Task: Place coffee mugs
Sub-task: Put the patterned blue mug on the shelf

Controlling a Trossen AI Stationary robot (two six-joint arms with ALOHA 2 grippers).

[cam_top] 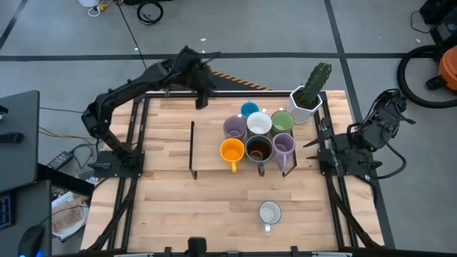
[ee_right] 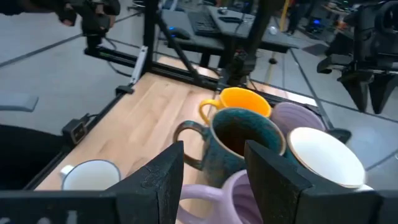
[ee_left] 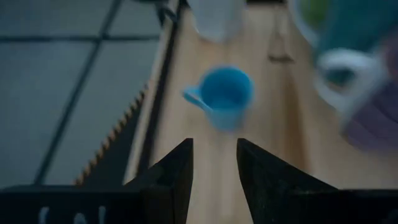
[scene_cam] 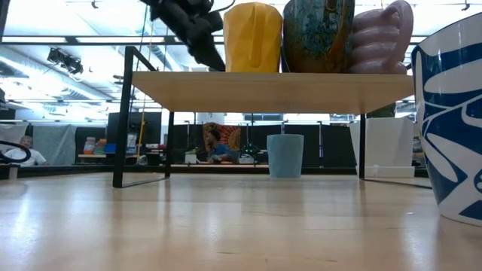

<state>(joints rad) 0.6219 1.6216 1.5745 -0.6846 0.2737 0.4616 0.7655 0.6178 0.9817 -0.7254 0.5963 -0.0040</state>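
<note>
I hold my left gripper (cam_top: 202, 100) off the rack's (cam_top: 193, 146) far side, jaws narrowly parted and empty, lined up on the blue mug (ee_left: 222, 96) standing upright behind the rack, handle towards the table edge. My right gripper (ee_right: 211, 171) waits beside the rack, jaws spread, nothing between them.

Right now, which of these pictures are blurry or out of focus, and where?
Left wrist view: blue mug and everything beyond it smeared soft. Low view: blue-and-white mug looms at the edge, oversized. High and right wrist views: reasonably sharp.
</note>
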